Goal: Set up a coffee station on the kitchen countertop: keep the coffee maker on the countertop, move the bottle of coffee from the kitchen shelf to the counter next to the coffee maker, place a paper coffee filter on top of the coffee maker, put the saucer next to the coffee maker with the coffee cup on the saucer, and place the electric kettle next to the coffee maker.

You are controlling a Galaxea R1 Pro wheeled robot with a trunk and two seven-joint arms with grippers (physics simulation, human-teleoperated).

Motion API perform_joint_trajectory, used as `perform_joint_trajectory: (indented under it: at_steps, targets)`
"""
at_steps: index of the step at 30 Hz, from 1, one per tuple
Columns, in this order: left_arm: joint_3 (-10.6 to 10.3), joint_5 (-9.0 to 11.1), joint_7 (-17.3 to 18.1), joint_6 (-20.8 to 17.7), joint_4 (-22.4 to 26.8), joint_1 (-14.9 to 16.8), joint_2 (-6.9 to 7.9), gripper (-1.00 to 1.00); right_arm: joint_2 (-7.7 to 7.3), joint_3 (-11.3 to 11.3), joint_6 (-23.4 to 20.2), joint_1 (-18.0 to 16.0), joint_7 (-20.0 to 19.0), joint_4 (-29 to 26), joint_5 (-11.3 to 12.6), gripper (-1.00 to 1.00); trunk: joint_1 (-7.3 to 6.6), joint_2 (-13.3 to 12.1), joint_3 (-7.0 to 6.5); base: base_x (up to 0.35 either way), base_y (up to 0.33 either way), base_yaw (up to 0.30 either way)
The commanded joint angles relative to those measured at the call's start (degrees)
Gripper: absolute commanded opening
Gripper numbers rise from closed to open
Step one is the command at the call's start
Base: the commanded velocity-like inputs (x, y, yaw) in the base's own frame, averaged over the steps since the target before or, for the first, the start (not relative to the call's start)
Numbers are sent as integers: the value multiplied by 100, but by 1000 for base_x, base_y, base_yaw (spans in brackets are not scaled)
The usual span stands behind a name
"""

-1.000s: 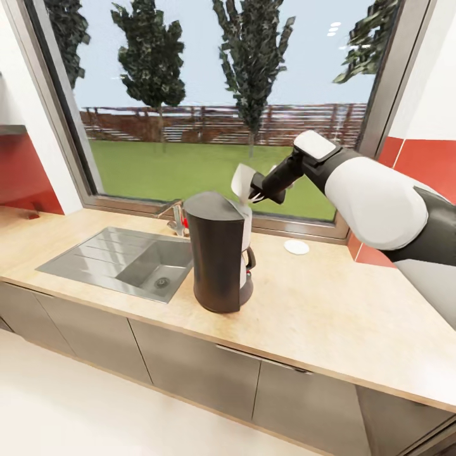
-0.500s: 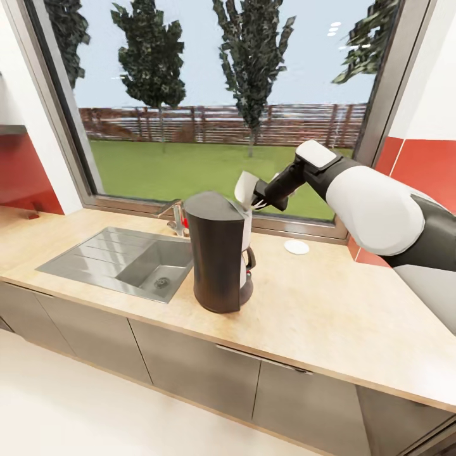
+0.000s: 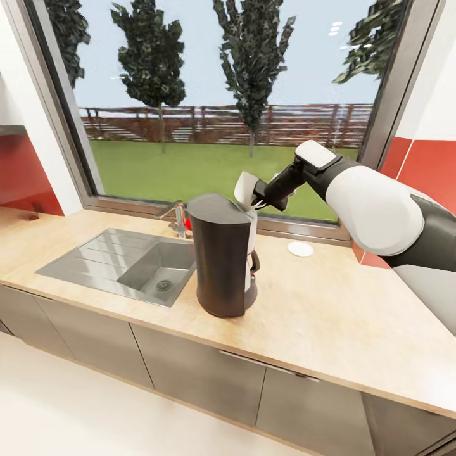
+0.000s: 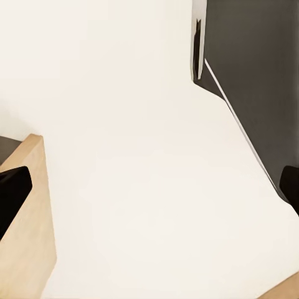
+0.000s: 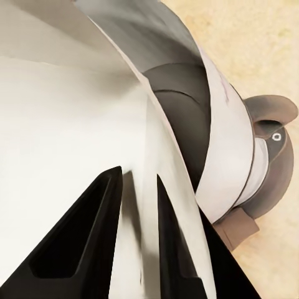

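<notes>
The right gripper point(image 3: 258, 195) is clamped on the paper coffee filter point(image 3: 244, 187), its two dark fingers point(image 5: 93, 237) pinching one wall of the white cone so the open cone hangs just ahead of the fingertips. Directly below and slightly ahead of the gripper stands the coffee maker point(image 3: 223, 256) on the kitchen countertop point(image 3: 329, 316); the filter's lower edge sits just over the machine's back top edge, and whether it touches cannot be told. Holding the thin paper by its rim likely keeps the cone spread and lets it be lowered onto the sloped lid without the fingers striking the machine. In the right wrist view the filter point(image 5: 75, 124) curves over the maker's grey body point(image 5: 187, 124) and carafe handle point(image 5: 274, 124). Behind the gripper, toward the window, a small white saucer point(image 3: 300, 249) lies flat on the counter, well apart from the machine. The left gripper's fingertips point(image 4: 12, 193) show wide apart, holding nothing, over pale floor.
</notes>
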State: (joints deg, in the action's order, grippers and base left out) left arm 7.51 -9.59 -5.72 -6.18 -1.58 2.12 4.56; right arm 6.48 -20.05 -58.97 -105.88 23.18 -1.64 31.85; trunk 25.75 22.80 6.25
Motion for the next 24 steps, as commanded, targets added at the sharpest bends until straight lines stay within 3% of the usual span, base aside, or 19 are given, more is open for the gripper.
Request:
perform_joint_trajectory:
  at_steps: [1,18,19,24]
  targets:
    - [49,-60,-17,-3,-9,8,1,100,-3,-43,-9,-3,63,-11,23,-100,3,12,12,3,2,0]
    - [58,-60,-17,-3,-9,8,1,100,-15,-43,0,163,63,-29,15,-100,3,12,12,0,0,0]
    - [58,-60,-17,-3,-9,8,1,100,-15,-43,0,164,63,-32,15,100,3,12,12,0,0,0]
    - [57,-60,-17,1,-9,8,2,100,-13,-49,0,164,63,-38,22,100,3,12,12,0,0,0]
